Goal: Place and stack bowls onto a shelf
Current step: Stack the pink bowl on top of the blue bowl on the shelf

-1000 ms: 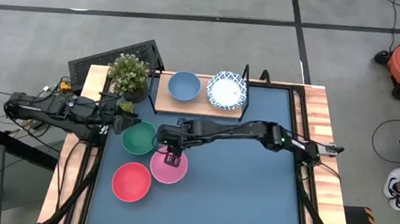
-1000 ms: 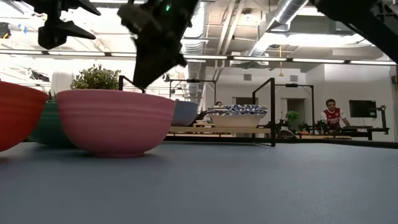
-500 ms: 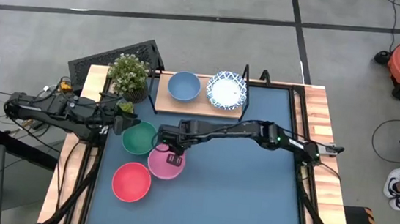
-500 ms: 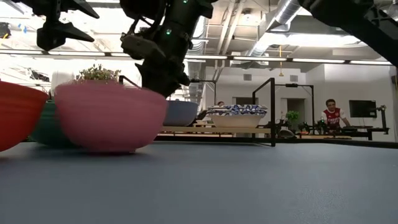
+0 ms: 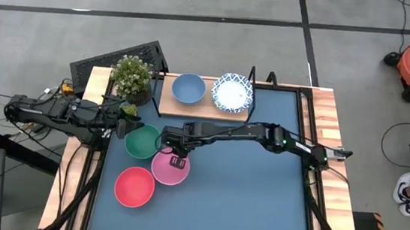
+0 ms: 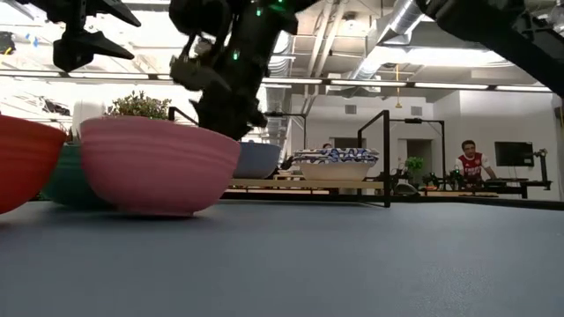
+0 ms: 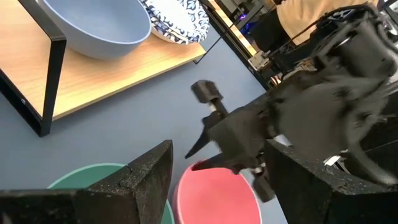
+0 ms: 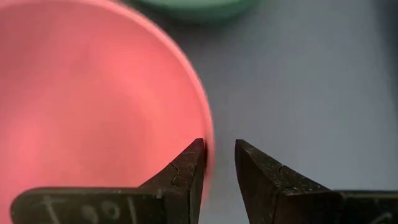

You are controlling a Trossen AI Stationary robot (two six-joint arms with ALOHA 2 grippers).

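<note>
Pink bowl (image 5: 170,167) now nudged against green bowl (image 5: 142,141), rim between half-open right tool (image 5: 178,158); two shelf (image 5: 200,104) bowls.

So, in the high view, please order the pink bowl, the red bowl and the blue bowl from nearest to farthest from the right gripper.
Measured from the right gripper:
1. Pink bowl: directly under the gripper, which is at its rim.
2. Red bowl: on the mat, toward the front left.
3. Blue bowl: on the shelf at the back.
</note>
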